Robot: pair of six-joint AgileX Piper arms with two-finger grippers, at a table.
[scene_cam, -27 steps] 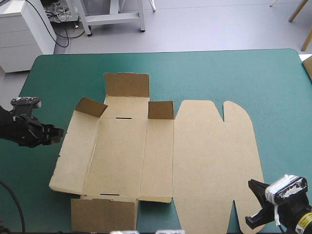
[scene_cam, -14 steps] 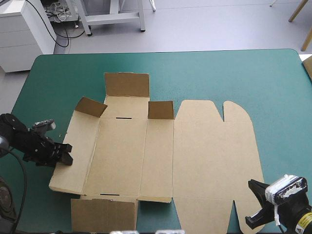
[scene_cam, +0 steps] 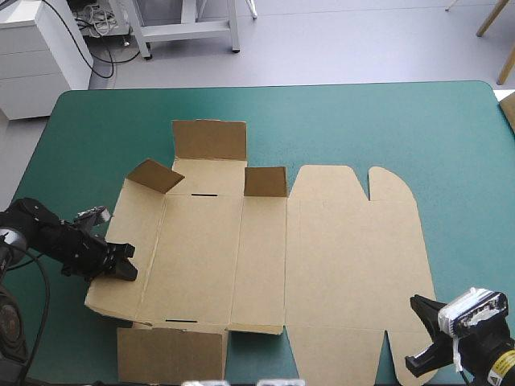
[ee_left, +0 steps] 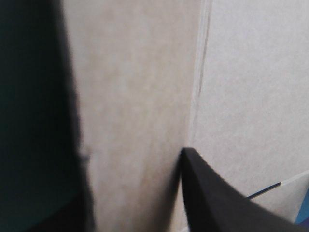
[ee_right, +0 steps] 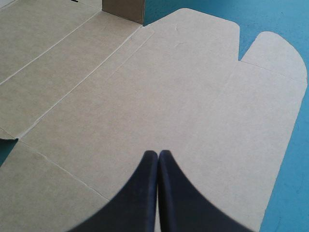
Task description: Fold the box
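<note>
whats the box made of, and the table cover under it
The box looks like plain brown cardboard: matte, with pressed crease lines, cut slots and flaps that stand up stiffly. The teal-green cover seems to be a smooth, low-sheen mat, perhaps vinyl or rubber; the look leaves that open.

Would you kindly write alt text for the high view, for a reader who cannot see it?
A brown box, cut from one sheet, lies mostly flat on a teal-green table, with small flaps raised near its far left. The left gripper is at the box's left panel, and the right gripper sits by its near right corner.
</note>
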